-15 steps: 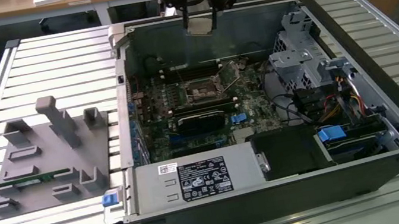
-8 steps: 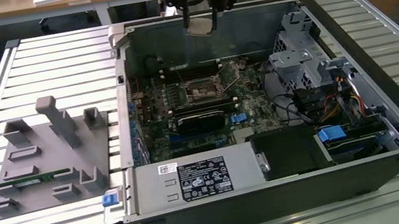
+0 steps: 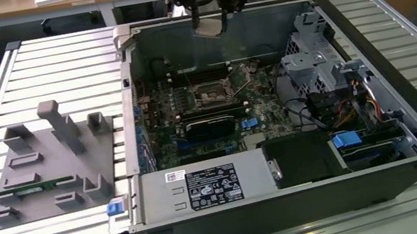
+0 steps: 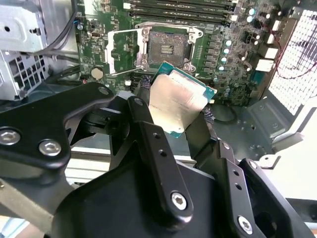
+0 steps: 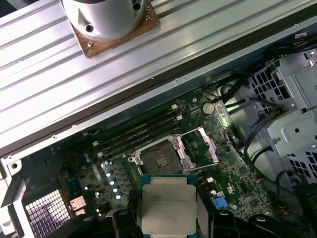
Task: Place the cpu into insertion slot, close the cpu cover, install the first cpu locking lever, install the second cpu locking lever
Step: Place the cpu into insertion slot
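Observation:
My gripper (image 3: 208, 21) hangs above the far rim of the open computer case, shut on the cpu (image 3: 209, 27), a flat square chip with a silver-grey top. In both wrist views the cpu (image 4: 178, 99) (image 5: 168, 206) sits clamped between the black fingers (image 4: 144, 116), high above the motherboard. Below it lies the insertion slot (image 5: 159, 161) (image 4: 166, 47) (image 3: 212, 95), uncovered, with its pin field showing. The cpu cover (image 5: 197, 148) (image 4: 123, 47) is flipped open beside the slot.
The case (image 3: 409, 116) lies open on a slatted metal table (image 3: 56, 53). Long black memory slots (image 5: 141, 130) run beside the socket, and a black block (image 3: 212, 126) sits just nearer. A metal drive cage (image 3: 318, 68), cables and the power supply (image 3: 202, 187) crowd the case. A grey fixture (image 3: 48, 161) stands at the exterior view's left.

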### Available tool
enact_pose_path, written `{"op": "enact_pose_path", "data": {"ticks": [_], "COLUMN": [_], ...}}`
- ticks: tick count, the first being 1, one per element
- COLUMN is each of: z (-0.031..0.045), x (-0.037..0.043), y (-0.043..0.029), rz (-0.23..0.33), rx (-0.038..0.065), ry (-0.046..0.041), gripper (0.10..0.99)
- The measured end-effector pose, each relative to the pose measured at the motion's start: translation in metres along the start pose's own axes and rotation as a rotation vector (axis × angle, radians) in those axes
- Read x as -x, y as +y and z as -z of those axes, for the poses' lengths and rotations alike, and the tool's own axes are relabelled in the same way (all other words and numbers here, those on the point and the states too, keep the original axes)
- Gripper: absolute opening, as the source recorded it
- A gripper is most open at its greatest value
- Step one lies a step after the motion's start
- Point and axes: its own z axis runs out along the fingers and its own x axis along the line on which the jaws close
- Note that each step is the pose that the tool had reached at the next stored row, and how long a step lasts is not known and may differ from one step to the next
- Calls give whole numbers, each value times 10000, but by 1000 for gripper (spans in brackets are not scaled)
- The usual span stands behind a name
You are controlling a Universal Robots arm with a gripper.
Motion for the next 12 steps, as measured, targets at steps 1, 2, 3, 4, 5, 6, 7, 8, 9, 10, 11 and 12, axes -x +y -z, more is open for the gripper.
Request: {"op": "enact_pose_path", "data": {"ticks": [1,2,3,4,5,6,7,8,9,10,11,12], "z": [0,-1,-1,-2,-2,-2,-2,-2,-3,-3,-3,-4], "x": [0,0,0,0,0,0,0,0,0,0,0,0], "y": [0,0,0,0,0,0,0,0,0,0,0,0], "rz": [-101,-206,-309,-410,-516,-616,-713,-806,-900,-994,-1085,-1185], "rx": [2,5,7,9,10,12,14,15,17,18,19,21], "ry": [-9,-18,-27,-36,-45,-53,-62,-70,-79,-87,-95,-103], "gripper": [533,533,533,533,533,533,533,533,533,533,533,533]}}
